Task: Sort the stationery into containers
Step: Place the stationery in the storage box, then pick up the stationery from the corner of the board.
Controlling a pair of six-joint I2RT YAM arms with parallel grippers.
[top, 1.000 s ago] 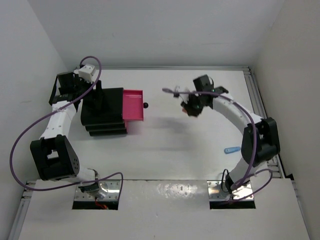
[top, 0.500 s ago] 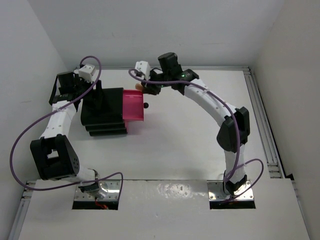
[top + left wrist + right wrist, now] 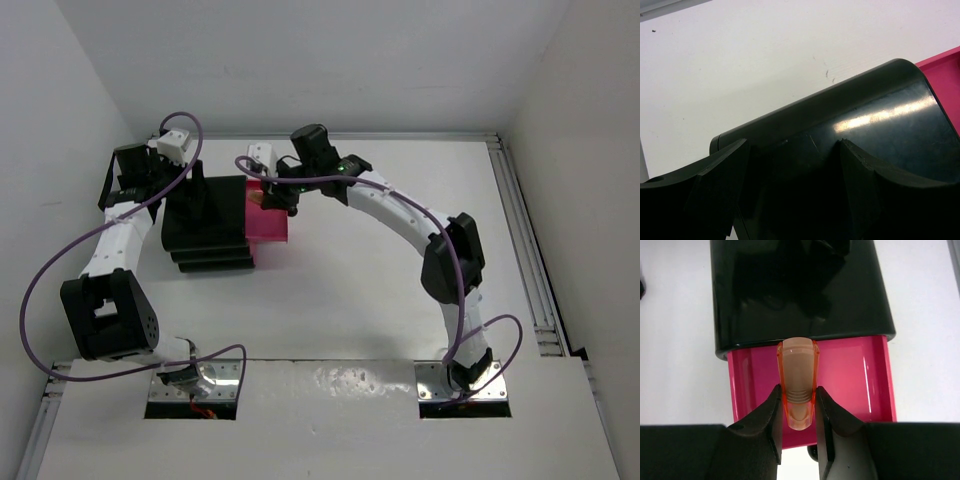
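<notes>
White desk [image 3: 340,300] boxed in by white walls, both arm bases bolted at the near edge. Purple cable [image 3: 35,275] loops out from the left arm on the near-left side. Farther in, on the left, sits the black stepped box [image 3: 205,225], with its top pink drawer [image 3: 860,385] pulled out toward the right. Right arm arcs from its base up and across to that drawer. Right hand [image 3: 797,407] is clenched on the orange highlighter [image 3: 798,375], fingers [image 3: 765,425] pinching the stubby barrel from both sides. Highlighter is held over the open drawer, roughly centred across its width, far end close to the box's glossy edge; cannot tell if it touches the drawer floor. Left hand [image 3: 795,150] is at the far side of the box top, fingers [image 3: 720,185] spread, shiny black box surface showing between them. Cannot tell whether it clamps the box or is released.
</notes>
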